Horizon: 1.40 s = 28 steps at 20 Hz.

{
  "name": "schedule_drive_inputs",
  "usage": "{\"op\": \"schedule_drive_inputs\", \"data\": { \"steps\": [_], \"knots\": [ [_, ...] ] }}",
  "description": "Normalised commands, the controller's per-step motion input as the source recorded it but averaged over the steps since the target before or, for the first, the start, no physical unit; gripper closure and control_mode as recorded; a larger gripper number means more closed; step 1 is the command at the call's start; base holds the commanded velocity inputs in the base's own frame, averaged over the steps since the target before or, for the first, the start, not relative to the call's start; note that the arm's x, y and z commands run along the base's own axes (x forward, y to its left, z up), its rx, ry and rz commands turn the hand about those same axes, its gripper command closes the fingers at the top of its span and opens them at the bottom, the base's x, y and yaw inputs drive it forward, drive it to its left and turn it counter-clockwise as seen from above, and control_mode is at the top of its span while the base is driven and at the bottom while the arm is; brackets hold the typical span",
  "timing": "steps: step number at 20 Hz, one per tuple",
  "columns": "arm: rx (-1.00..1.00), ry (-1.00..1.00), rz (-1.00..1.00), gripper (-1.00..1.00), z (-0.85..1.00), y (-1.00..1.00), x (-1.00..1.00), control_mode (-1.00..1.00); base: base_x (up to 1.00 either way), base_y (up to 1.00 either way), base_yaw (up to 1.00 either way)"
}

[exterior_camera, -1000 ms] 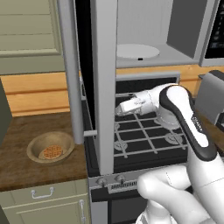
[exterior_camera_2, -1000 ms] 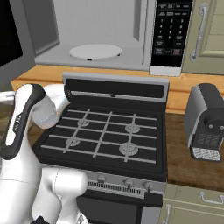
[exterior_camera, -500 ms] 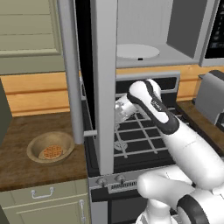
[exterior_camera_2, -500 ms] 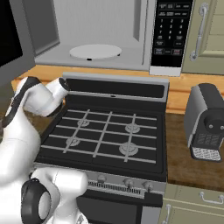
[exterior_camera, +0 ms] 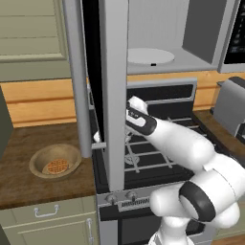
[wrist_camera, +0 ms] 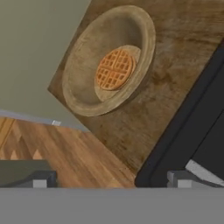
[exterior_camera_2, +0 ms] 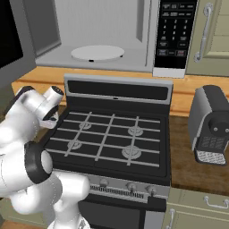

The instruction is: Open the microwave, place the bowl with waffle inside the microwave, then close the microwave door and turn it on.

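Observation:
The microwave point(exterior_camera_2: 105, 27) stands open above the stove, its white turntable point(exterior_camera_2: 97, 52) bare. The microwave door point(exterior_camera: 115, 95) is swung out towards the base, with its bar handle point(exterior_camera: 76, 72) at the left. On the wooden counter left of the stove sits the tan bowl point(exterior_camera: 55, 160) with the waffle point(exterior_camera: 57, 166) in it. In the hand view the bowl point(wrist_camera: 109, 61) and waffle point(wrist_camera: 114, 68) lie ahead of my gripper point(wrist_camera: 109, 180), which is open, well short of the bowl and holding nothing. In the left base view the door hides the hand.
The black gas stove point(exterior_camera_2: 112, 138) fills the middle, and its left edge point(wrist_camera: 183, 140) runs beside the gripper. A grey coffee machine point(exterior_camera_2: 211, 125) stands on the right counter. The dark button panel point(exterior_camera_2: 174, 33) is on the microwave's right. Olive cabinets point(exterior_camera: 28, 38) hang above the bowl.
My arm has swung left from over the stove's burners towards the bowl's side, and the hand has passed behind the open door. The gripper has stayed open.

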Motion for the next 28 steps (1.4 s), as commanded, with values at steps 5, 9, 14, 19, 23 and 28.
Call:
{"op": "schedule_drive_inputs", "data": {
  "steps": [5,9,14,19,23,28],
  "knots": [
    [-0.04,0.09,-0.03,-1.0,-0.38,0.22,0.16,-1.0,0.0,0.0,0.0],
    [0.0,0.07,-0.04,-1.0,-0.33,0.29,0.26,-1.0,0.0,0.0,0.0],
    [0.0,0.02,-0.08,-1.0,-0.53,0.44,0.35,-1.0,0.0,0.0,0.0],
    [0.0,0.0,-0.09,-1.0,-0.29,0.31,0.32,-1.0,0.0,0.0,0.0],
    [0.0,0.0,-0.09,-1.0,-0.23,0.32,0.33,-1.0,0.0,0.0,0.0],
    [0.0,0.0,-0.1,-1.0,-0.28,0.33,0.33,-1.0,0.0,0.0,0.0]
  ]
}}
